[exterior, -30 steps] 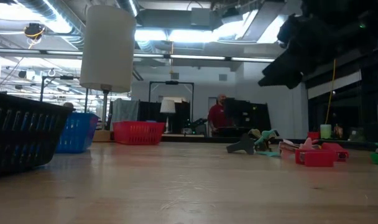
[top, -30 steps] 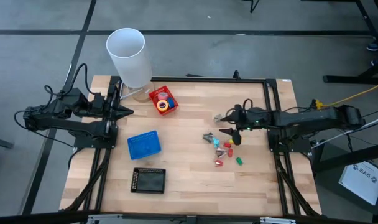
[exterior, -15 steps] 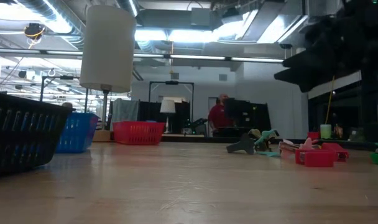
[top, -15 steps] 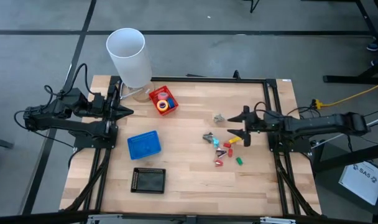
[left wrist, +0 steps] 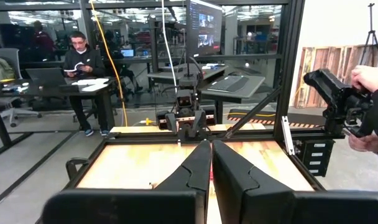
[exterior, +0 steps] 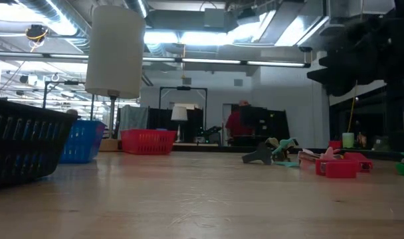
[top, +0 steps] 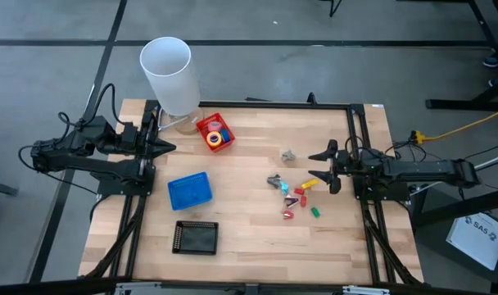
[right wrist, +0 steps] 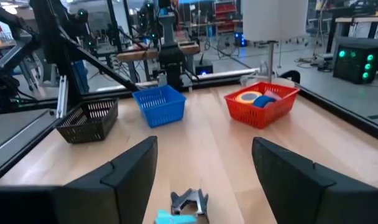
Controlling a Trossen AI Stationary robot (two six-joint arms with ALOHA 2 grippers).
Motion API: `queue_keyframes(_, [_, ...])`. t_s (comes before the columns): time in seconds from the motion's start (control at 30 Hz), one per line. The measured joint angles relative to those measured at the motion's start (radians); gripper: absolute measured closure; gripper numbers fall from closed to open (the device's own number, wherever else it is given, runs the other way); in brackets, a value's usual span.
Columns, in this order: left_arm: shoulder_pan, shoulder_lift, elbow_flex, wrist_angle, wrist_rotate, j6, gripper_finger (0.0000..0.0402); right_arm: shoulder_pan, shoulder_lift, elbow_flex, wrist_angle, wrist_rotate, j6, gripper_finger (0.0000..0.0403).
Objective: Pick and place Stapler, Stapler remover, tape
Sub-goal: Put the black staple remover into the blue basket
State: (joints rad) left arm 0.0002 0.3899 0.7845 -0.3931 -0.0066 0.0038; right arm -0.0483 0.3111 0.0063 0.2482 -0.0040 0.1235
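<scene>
My right pincer [top: 331, 167] stands at the right side of the table [top: 249, 238], its two fingers [right wrist: 133, 169] spread wide with nothing between them; it hangs just right of the scattered small items. My left pincer [top: 169, 148] waits at the left edge of the table, its fingers [left wrist: 192, 171] pressed together and empty. The tape [top: 217, 138], in yellow, pink and blue rolls, lies inside the red basket [top: 205, 125] at the far side of the table, next to the tall white cylinder [top: 169, 74]. A blue basket [top: 189, 190] sits left of centre, and a black basket [top: 196, 238] sits nearer, at the near-left. Right of centre lies a cluster of small pieces [top: 296, 197] in red, yellow and green, touching or close to one another, with a grey-and-teal clawed tool [top: 276, 182] at its left end. A further small grey item [top: 288, 154] lies apart, farther back. I cannot tell which of these pieces is the stapler or the stapler remover. Beyond the table, a person in red [exterior: 238, 122] stands in the room.
</scene>
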Motion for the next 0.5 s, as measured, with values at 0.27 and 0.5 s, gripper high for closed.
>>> queue_keyframes(0.27, [0.000, 0.000, 0.000, 0.000, 0.000, 0.000, 0.0393, 0.000, -0.229, 0.000, -0.178, -0.022, -0.003, 0.0140])
queue_keyframes(0.5, [0.000, 0.000, 0.000, 0.000, 0.000, 0.000, 0.0389, 0.000, -0.310, 0.000, -0.220, -0.071, 0.065, 0.0140])
